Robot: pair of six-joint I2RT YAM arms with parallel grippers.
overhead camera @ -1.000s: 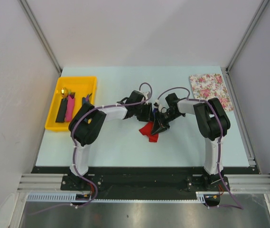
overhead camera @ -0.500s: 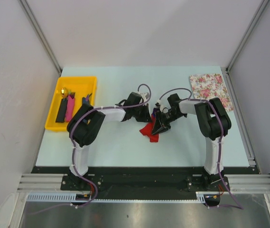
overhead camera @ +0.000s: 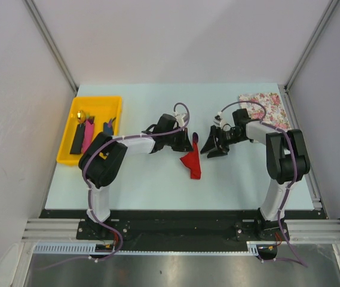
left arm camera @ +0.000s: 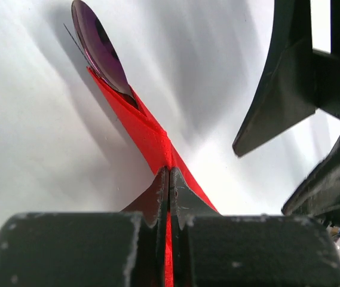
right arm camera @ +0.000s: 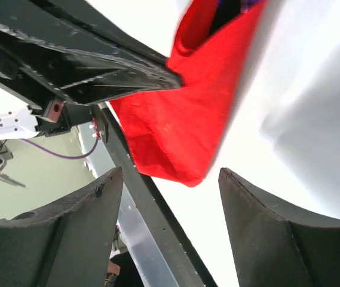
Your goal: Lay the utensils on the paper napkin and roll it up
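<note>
The red paper napkin (overhead camera: 191,164) lies folded at the table's middle, with a purple utensil (overhead camera: 195,139) poking out of its far end. My left gripper (overhead camera: 184,143) is shut on a fold of the napkin (left arm camera: 149,134), and the purple spoon bowl (left arm camera: 101,48) sticks out beyond it. My right gripper (overhead camera: 213,147) hangs open just right of the napkin, holding nothing. In the right wrist view the napkin (right arm camera: 181,113) is ahead of the open jaws (right arm camera: 170,174). Black (overhead camera: 77,141), pink (overhead camera: 87,136) and blue (overhead camera: 107,127) utensils lie in the yellow tray.
The yellow tray (overhead camera: 68,156) stands at the far left of the table. A white flowered sheet (overhead camera: 265,110) lies at the far right corner. Both arms reach in towards the middle, close to each other.
My right gripper has opened and drawn back to the right, off the napkin. My left gripper has shut on the napkin's fold. The napkin is still folded.
</note>
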